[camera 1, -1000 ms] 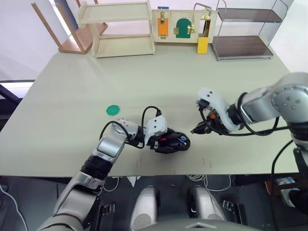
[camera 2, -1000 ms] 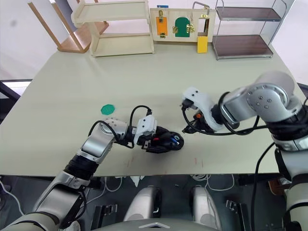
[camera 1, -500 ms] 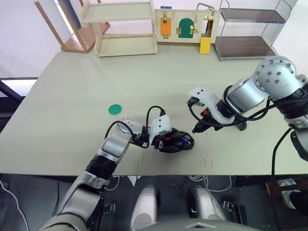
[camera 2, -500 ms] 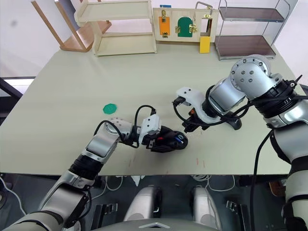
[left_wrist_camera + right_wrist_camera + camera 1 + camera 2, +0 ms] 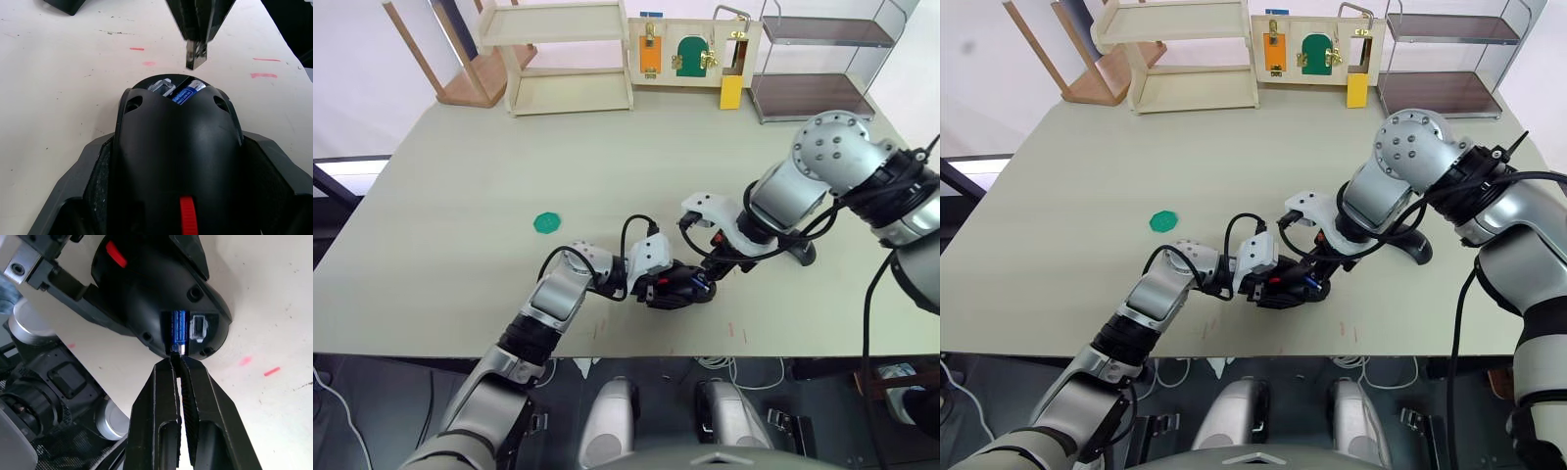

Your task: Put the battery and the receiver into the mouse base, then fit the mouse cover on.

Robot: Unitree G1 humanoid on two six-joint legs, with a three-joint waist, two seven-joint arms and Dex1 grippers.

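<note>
My left gripper (image 5: 658, 286) is shut on the black mouse base (image 5: 677, 287) near the table's front edge, its fingers (image 5: 98, 171) at either flank. The blue battery (image 5: 180, 328) lies in a recess at the base's open end, beside a small pale slot (image 5: 199, 328). My right gripper (image 5: 711, 277) is shut on the tiny grey receiver (image 5: 195, 55), which hangs just off that open end, close to the battery (image 5: 188, 93). The glossy black mouse cover (image 5: 803, 257) lies on the table to the right, behind my right arm.
A flat green disc (image 5: 545, 222) lies to the left of the base. Along the back edge stand a wooden shelf (image 5: 568, 59), a latch board (image 5: 690, 54), a yellow block (image 5: 731, 93) and a wire rack (image 5: 813, 69). Red marks (image 5: 264, 75) dot the table by the base.
My right gripper has moved down a little with the receiver, close to the base's open end. My left gripper has kept hold of the base.
</note>
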